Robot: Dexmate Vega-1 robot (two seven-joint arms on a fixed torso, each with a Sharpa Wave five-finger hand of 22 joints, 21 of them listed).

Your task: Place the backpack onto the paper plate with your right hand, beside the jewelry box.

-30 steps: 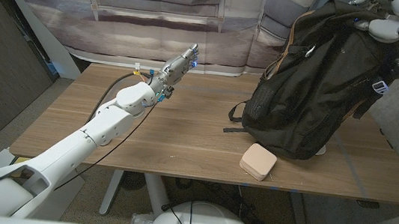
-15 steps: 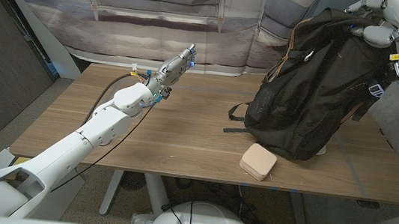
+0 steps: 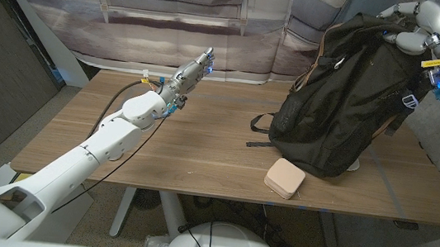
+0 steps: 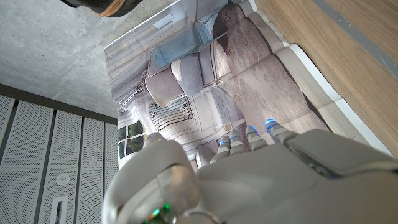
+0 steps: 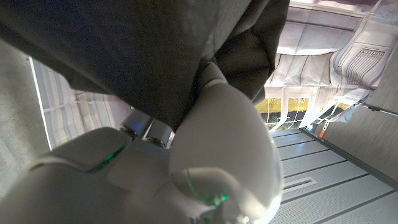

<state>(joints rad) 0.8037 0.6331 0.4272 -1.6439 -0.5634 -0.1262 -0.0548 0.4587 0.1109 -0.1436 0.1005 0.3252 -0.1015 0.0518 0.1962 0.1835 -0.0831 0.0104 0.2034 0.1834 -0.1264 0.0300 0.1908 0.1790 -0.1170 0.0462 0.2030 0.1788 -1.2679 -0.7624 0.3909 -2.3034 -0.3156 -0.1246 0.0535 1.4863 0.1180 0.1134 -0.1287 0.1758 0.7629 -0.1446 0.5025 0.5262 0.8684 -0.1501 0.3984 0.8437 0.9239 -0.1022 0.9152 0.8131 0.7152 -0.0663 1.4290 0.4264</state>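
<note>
The black backpack [image 3: 343, 96] stood upright at the right side of the wooden table [image 3: 199, 159], long axis near vertical and leaning a little, top toward the upper right, base down on the tabletop. Right hand [image 3: 409, 29] was at the bag's top, fingers closed on the dark fabric there; in the right wrist view the cloth [image 5: 143, 56] draped straight over that hand [image 5: 211, 155], so it was grasping the backpack. A sliver of the white paper plate [image 3: 355, 165] showed under the bag's lower right edge. One loose strap [image 3: 260, 132] trailed from the bag's base across the wood toward the table's middle. The tan jewelry box [image 3: 284, 178] lay just in front of the bag, near the front edge, close but apart. Left hand [image 3: 195, 72] was raised above the far left-centre of the table, fingers extended and holding nothing; the left wrist view showed the same straight fingers [image 4: 249, 140].
</note>
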